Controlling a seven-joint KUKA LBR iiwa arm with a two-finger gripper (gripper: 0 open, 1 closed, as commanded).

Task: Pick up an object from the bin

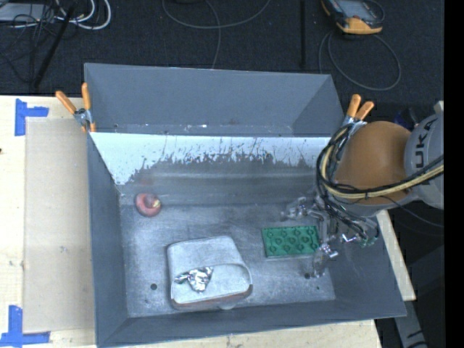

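Tool (323,251) low at right side of bin (210,104), just beside right edge of flat green studded building plate (288,241). Tool released or clenched: cannot tell. Grey pouch (209,272) front-centre; small pink ball (148,204) left.

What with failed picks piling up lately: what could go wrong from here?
The gripper sits at the right edge of the flat green studded plate, near the bin's right wall. The plate may slide away rather than lift, and the gripper might scrape that wall.

Green plate (288,241) — right end behind the gripper (321,259), arm (424,162) cut off (at right), silvery scrap (194,278) unidentifiable.
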